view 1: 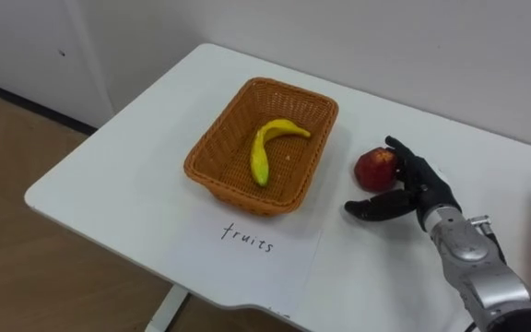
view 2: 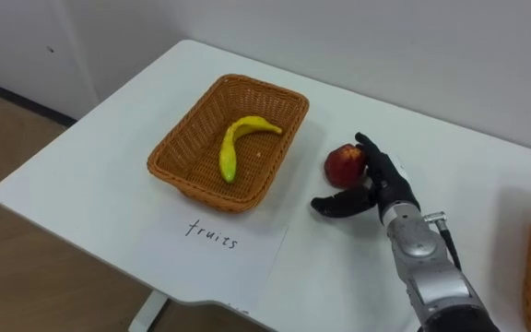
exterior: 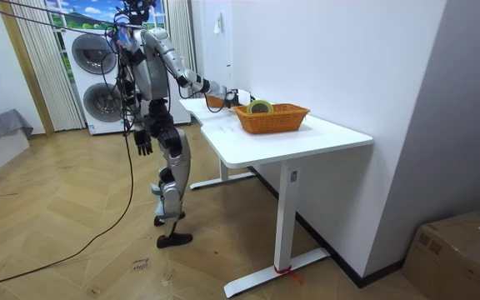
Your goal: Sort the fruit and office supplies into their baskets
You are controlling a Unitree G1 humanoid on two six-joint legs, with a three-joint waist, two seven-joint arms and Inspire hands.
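**A:** Left eye view first. How does the fruit look?

**B:** 1 red fruit (view 1: 374, 168), round with a paler yellowish patch, sits on the white table (view 1: 127, 175) at 3 o'clock from the wicker basket (view 1: 212, 140). 1 curved yellow banana (view 1: 267, 148) lies inside that basket, one end toward 2 o'clock and the other toward 6 o'clock.

**A:** And the count?

**B:** 1 basket, 1 banana, 1 red fruit. There is also 1 sheet of paper (view 1: 265, 254) with handwriting, just beside the basket at 6 o'clock.

**A:** What about the hand?

**B:** The right hand (view 1: 424, 187) comes in from 4 o'clock. Its fingers (view 1: 400, 150) curl round the red fruit's 3 o'clock side and touch it. The thumb (view 1: 367, 208) reaches out below the fruit toward 9 o'clock, right up close to the fruit's lower edge.

**A:** Now the room view.

**B:** The robot stands at the table's long edge with its right arm stretched over the top. The left hand (exterior: 143, 142) hangs by the hip, and I cannot tell how it is set. I count 2 baskets: the wicker basket under the reaching arm, and a second basket (exterior: 283, 118) at 3 o'clock from it. The second basket holds 1 yellow-green roll (exterior: 261, 107).

**A:** And the right eye view?

**B:** It is the same scene, with the fingers against the red fruit and the banana in its basket. The second basket's rim shows at the 3 o'clock edge, well apart from the fruit.
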